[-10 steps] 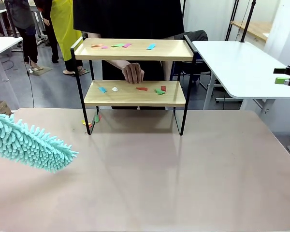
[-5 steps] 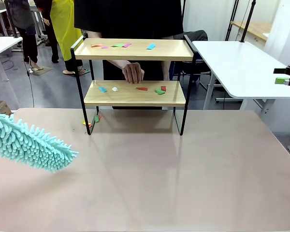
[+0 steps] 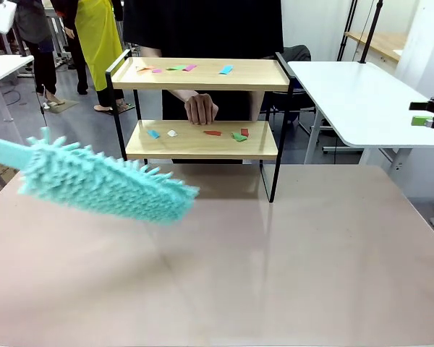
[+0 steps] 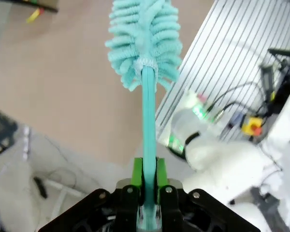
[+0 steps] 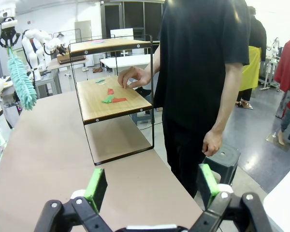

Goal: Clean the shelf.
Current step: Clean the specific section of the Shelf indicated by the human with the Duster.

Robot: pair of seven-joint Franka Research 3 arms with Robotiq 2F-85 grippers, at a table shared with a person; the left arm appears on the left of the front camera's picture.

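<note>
Duster [image 3: 108, 184] in the air, fluffy teal head slanting over the near left of the table [image 3: 289, 253], just in front of the shelf [image 3: 257, 74] and apart from it. Left gripper [image 4: 149, 166] is clamped tight on the thin handle [image 4: 149, 116], green pads squeezing it low down, a long way from the head. Right gripper [image 5: 151, 186] sits off to the side, jaws wide apart, nothing in them. The shelf stands at the far side of the table, and both boards are dotted with paper scraps [image 3: 224, 133].

Here's the worry: the person's hand [image 3: 200, 108] is right there on the lower board, fingers down among the scraps. A sweep along that tier would, I'd say, run straight into it. Next risk is the frame, with thin black rails at each side. A long floppy head could snag on one and shove or tip that light shelf. Then there's the grip. Such a slim handle, held so far from the head, may twist in the pads once the head drags. The scraps are light too, so a brisk pass could flick them onto the floor or table rather than gather them.
</note>
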